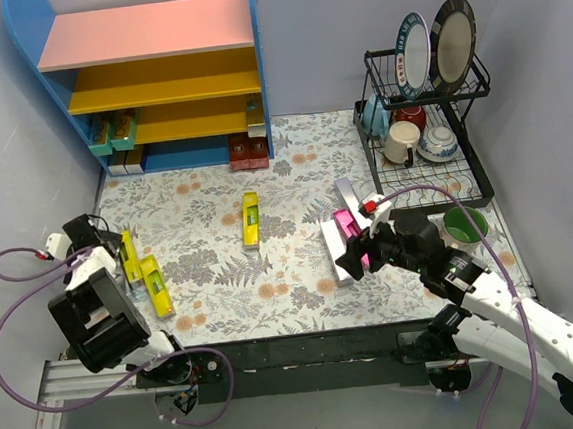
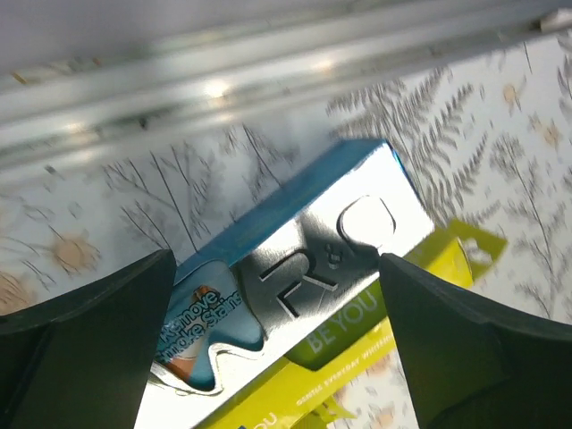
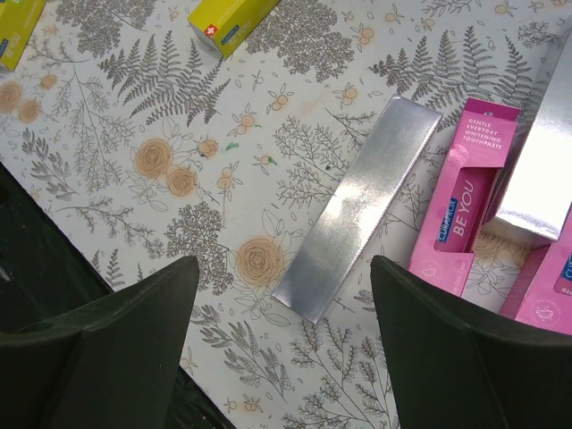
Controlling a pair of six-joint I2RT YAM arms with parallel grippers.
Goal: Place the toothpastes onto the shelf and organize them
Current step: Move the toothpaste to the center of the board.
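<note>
The left hand (image 2: 275, 264) is hovering open and empty over a silver-and-blue box (image 2: 322, 241), which is lying alongside a yellow box (image 2: 375, 357) at the near left of the surface (image 1: 291, 154). The right hand (image 3: 284, 268) is hovering open and empty above a plain silver box (image 3: 357, 206) beside a pink box (image 3: 465, 206), near right. Other boxes are standing at the bottom of the shelf (image 1: 150, 31), far left.

The boxes are probably light, hollow cardboard: stiff lengthwise, crushable on the broad faces, and slippery where foiled. Grip across the narrow sides at mid-length.

Legible: "Remove Smoke Stains", embossed "R", "BE YOU", "GENTLE EVERYDAY WHITENING TOOTHPASTE", apparently "CURAPROX".
</note>
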